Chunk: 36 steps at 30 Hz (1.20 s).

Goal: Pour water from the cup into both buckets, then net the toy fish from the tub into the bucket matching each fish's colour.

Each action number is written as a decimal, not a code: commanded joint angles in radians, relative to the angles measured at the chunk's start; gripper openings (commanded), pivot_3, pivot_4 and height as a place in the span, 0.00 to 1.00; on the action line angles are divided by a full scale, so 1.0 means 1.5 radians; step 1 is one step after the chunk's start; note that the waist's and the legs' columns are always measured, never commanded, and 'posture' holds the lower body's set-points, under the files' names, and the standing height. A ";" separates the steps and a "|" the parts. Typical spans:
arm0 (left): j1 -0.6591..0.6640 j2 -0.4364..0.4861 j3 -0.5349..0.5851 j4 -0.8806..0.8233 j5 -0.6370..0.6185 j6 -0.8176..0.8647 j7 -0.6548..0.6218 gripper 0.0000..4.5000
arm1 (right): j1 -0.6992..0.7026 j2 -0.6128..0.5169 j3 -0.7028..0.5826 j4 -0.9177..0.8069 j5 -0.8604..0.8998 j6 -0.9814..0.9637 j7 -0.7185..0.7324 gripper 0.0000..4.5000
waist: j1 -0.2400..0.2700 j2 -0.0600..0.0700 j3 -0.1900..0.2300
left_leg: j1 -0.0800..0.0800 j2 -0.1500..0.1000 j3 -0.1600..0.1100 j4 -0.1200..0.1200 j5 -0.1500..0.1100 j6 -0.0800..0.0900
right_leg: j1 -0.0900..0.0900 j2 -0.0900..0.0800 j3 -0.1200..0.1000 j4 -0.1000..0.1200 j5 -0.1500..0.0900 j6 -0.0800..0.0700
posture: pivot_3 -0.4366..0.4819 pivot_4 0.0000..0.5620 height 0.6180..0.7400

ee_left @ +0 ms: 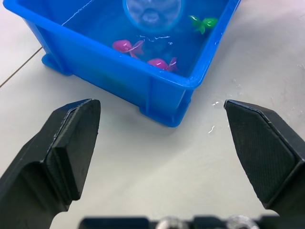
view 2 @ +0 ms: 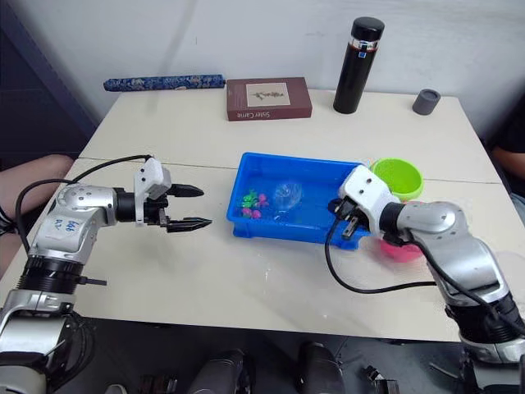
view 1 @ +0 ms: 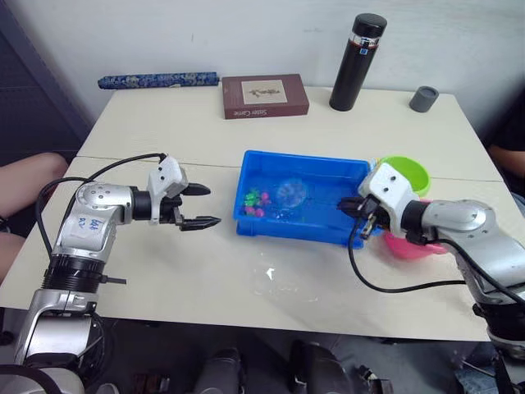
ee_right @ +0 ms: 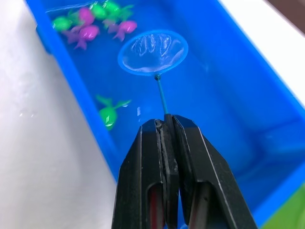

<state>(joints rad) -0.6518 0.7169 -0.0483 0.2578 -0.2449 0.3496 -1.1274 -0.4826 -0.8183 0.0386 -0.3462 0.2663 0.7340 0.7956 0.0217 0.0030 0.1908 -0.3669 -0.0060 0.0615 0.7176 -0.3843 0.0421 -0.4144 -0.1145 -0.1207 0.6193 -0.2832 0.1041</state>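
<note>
Several toy fish [ee_right: 88, 26] cluster at the blue tub's [view 1: 328, 230] left end, just left of the net [ee_right: 152, 52], whose handle our right gripper [ee_right: 166, 125] pinches; our left gripper [view 1: 201, 206] gapes wide left of the tub.

A pale table [view 1: 205, 271] is seen carrying a blue tub [view 1: 283, 226] near its middle. A green bucket [view 1: 408, 171] and a pink bucket [view 1: 406, 246] are set toward the right edge. A book [view 1: 264, 95], black flask [view 1: 356, 62], grey cup [view 1: 424, 98] and patterned roll [view 1: 157, 80] are ranged along the far edge.
</note>
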 commanded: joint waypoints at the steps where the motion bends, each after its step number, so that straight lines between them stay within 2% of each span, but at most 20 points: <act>1: -0.002 0.010 0.017 -0.019 -0.006 -0.002 0.000 0.99 | -0.028 -0.001 0.002 -0.028 0.013 0.006 0.012 0.00 | 0.000 0.000 0.000 | 0.000 0.000 0.000 0.000 0.000 0.000 | 0.000 0.000 0.000 0.000 0.000 0.000 | 0.48 0.27 1.00; 6: -0.014 0.003 0.012 -0.014 -0.006 -0.001 0.002 0.99 | -0.052 0.017 0.090 -0.010 -0.051 -0.037 0.004 0.00 | -0.002 0.000 0.000 | 0.000 0.000 0.000 0.000 0.000 0.000 | 0.000 0.000 0.000 0.000 0.000 0.000 | 0.48 0.27 1.00; 16: -0.016 0.008 0.014 -0.011 -0.004 -0.002 -0.001 0.99 | -0.036 0.005 0.139 0.012 -0.121 -0.112 0.015 0.00 | 0.000 0.000 0.000 | -0.001 0.000 0.000 0.000 0.000 0.000 | -0.001 0.000 0.000 0.000 0.000 0.000 | 0.48 0.27 1.00; 30: -0.007 0.010 0.017 -0.021 -0.008 0.002 0.000 0.99 | -0.022 -0.010 0.131 0.039 -0.164 -0.179 0.047 0.00 | -0.001 0.000 0.000 | -0.001 0.000 0.000 0.000 0.000 0.000 | -0.001 0.000 0.000 0.000 0.000 0.000 | 0.48 0.27 1.00; 36: -0.006 0.009 0.016 -0.027 -0.009 0.007 0.000 0.99 | -0.014 0.011 0.107 0.027 -0.124 -0.135 0.060 0.00 | -0.001 0.000 0.000 | -0.001 0.000 0.000 0.001 0.000 0.000 | -0.001 0.000 0.000 0.000 0.000 0.000 | 0.48 0.27 1.00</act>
<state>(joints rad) -0.6580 0.7174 -0.0480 0.2487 -0.2462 0.3616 -1.1263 -0.5048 -0.8077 0.2483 -0.2697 0.0484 0.5088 0.8804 0.0202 0.0031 0.1908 -0.3679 -0.0059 0.0613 0.7184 -0.3842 0.0421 -0.4152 -0.1145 -0.1213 0.6197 -0.2832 0.1041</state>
